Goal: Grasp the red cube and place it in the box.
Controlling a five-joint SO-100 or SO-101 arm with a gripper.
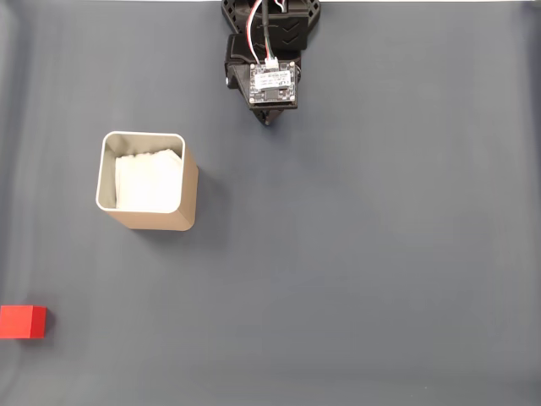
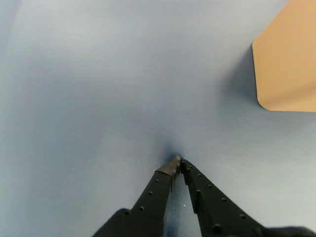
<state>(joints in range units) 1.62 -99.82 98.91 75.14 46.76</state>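
The red cube [image 1: 23,322] lies at the far left edge of the fixed view, near the bottom, on the grey mat. The box [image 1: 148,180], tan outside with a silvery inner wall and white lining, stands upright left of centre. Its tan side [image 2: 289,59] shows at the upper right of the wrist view. My gripper [image 1: 269,121] is folded in at the top centre, far from both things. In the wrist view its black fingers [image 2: 178,162] meet at the tips just above the mat, shut with nothing between them.
A grey-blue mat [image 1: 363,254] covers the whole table. The arm's base and a small circuit board [image 1: 272,82] sit at the top centre edge.
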